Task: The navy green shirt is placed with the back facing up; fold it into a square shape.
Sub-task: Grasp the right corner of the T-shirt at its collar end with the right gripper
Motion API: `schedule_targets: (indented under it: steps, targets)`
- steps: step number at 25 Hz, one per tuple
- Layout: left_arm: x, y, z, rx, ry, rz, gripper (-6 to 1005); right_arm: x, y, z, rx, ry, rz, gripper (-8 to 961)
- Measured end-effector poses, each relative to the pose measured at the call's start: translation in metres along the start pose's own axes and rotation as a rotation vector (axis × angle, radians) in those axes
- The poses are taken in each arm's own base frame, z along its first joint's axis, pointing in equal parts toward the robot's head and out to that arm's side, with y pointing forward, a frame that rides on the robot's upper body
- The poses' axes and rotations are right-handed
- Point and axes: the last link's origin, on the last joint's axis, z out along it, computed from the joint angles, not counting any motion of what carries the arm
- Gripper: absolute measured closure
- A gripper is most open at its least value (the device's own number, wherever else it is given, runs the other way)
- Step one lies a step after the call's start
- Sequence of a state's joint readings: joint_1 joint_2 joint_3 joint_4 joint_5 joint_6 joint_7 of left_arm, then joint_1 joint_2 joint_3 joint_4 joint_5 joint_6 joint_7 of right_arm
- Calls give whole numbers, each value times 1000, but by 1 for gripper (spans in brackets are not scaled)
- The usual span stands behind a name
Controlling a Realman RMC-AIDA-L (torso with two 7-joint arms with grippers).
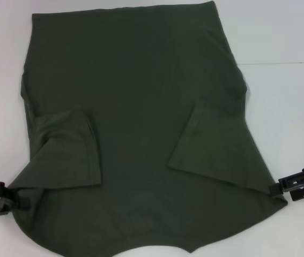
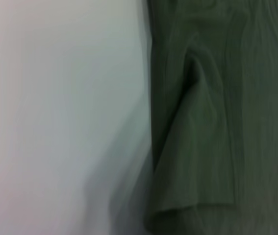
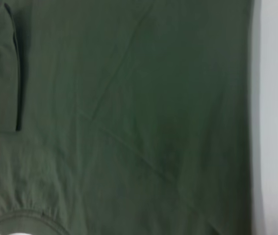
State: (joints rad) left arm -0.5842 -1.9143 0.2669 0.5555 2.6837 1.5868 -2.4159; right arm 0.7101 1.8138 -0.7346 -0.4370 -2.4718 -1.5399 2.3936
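Observation:
The navy green shirt (image 1: pixel 135 118) lies spread plain side up on the white table (image 1: pixel 286 107), with both short sleeves folded inward over the body. Its near corners are drawn out to points. My left gripper (image 1: pixel 19 202) is at the near left corner and pinches the fabric there. My right gripper (image 1: pixel 275 188) is open at the near right corner. The left wrist view shows the shirt's edge and a folded sleeve (image 2: pixel 197 147) against the table. In the right wrist view the shirt (image 3: pixel 129 112) fills the picture, with the collar rim (image 3: pixel 26 215) showing.
The white table surface (image 2: pixel 55 107) runs along both sides of the shirt. A faint seam line (image 1: pixel 280 63) crosses the table at the far right. The shirt's far hem reaches the top of the head view.

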Motion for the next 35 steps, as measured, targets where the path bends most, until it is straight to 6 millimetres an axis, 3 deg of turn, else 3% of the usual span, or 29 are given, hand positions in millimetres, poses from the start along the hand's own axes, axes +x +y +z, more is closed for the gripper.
schedule_targets:
  steps: [35]
  targets:
    - [1, 1, 0, -6, 9, 1, 970, -1, 6, 19, -17, -19, -10, 71]
